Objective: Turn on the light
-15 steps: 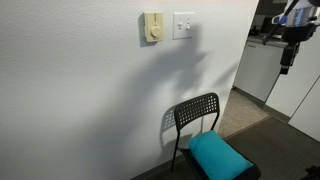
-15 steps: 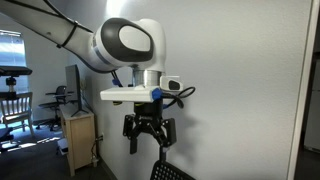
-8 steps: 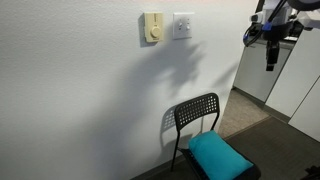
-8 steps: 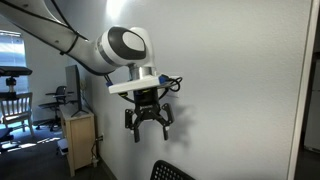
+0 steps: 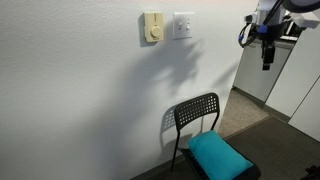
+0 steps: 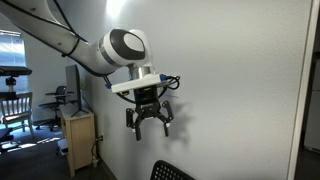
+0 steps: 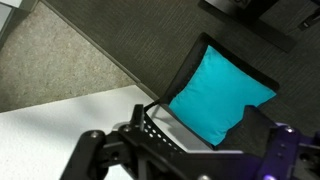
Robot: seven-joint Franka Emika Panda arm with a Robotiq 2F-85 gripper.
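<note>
— So, where is your light switch [image 5: 183, 25]?
— High on the white wall [image 5: 80, 90]: a small white square plate, just beside a cream dial box [image 5: 152, 27]. Your gripper [image 6: 149, 131] hangs well apart from it, fingers spread. A black chair [image 5: 195, 113] with a teal cushion [image 5: 217, 155] stands below.

The switch plate [image 5: 183, 25] looks like smooth white plastic and the dial box [image 5: 152, 28] like cream plastic, both on a matt white wall [image 5: 80, 90]. The chair [image 5: 197, 112] has a matt black perforated back and a teal cloth cushion [image 7: 218, 95], over dull grey carpet [image 7: 90, 45]. The arm's shell [image 6: 122, 47] is glossy white, the gripper [image 6: 148, 132] matt black.
</note>
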